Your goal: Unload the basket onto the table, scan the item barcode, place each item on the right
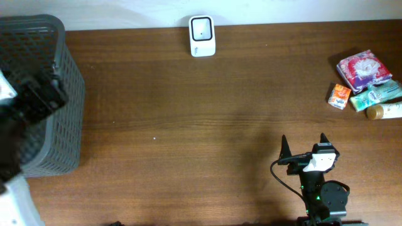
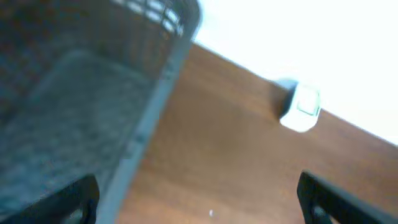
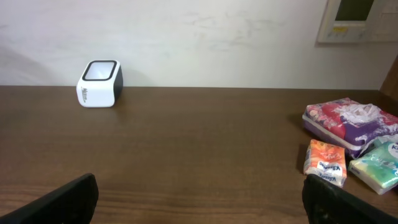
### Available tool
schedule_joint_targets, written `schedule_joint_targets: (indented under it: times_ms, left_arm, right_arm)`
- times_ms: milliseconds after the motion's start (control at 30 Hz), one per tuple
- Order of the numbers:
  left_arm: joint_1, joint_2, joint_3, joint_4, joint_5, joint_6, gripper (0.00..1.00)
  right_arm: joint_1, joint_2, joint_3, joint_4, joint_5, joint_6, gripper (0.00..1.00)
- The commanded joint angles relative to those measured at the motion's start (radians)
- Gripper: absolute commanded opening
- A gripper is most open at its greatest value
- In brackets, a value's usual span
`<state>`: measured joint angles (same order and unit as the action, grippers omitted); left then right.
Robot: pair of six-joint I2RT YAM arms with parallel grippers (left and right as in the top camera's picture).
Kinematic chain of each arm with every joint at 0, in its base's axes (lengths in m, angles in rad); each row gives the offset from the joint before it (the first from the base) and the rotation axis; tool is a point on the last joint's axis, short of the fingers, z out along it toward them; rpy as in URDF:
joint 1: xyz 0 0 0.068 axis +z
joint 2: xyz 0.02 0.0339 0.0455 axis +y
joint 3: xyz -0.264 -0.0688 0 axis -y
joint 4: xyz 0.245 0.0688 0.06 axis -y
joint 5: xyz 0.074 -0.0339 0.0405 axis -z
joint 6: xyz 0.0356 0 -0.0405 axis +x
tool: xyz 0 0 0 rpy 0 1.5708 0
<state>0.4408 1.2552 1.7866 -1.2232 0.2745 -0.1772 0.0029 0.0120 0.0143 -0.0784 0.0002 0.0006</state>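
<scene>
A white barcode scanner [image 1: 202,36] with a dark window stands at the table's far edge; it also shows as the scanner [image 3: 99,83] in the right wrist view and, blurred, as the scanner [image 2: 301,107] in the left wrist view. Packaged items lie at the right: a pink-purple pack [image 1: 362,69], a small orange pack [image 1: 339,96], a green pack [image 1: 377,96] and a bottle [image 1: 384,112]. My right gripper [image 1: 304,141] stands open and empty near the front edge, well short of them. My left gripper [image 2: 199,205] is open and empty, beside the basket's rim.
A grey mesh basket [image 1: 63,107] fills the left end of the table, with my left arm [image 1: 38,97] above it. The brown table [image 1: 188,119] runs between the basket and the items. A wall panel [image 3: 357,18] hangs behind.
</scene>
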Motion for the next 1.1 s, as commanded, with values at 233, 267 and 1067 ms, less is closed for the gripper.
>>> schedule_joint_targets:
  times_ms: [233,267,1067]
  left_arm:
    - [0.000,-0.347,-0.557,0.234,0.254,0.126,0.99]
    - [0.000,-0.347,-0.557,0.236,0.268,0.126,0.99]
    - [-0.387,-0.884,-1.120,0.762,0.188,0.354,0.99]
  right_arm:
    - [0.002,-0.008,-0.009,-0.003,0.008,0.004,0.99]
    - [0.002,-0.009,-0.009,-0.003,0.008,0.004,0.98]
    - [0.002,-0.008,-0.009,-0.003,0.008,0.004,0.98]
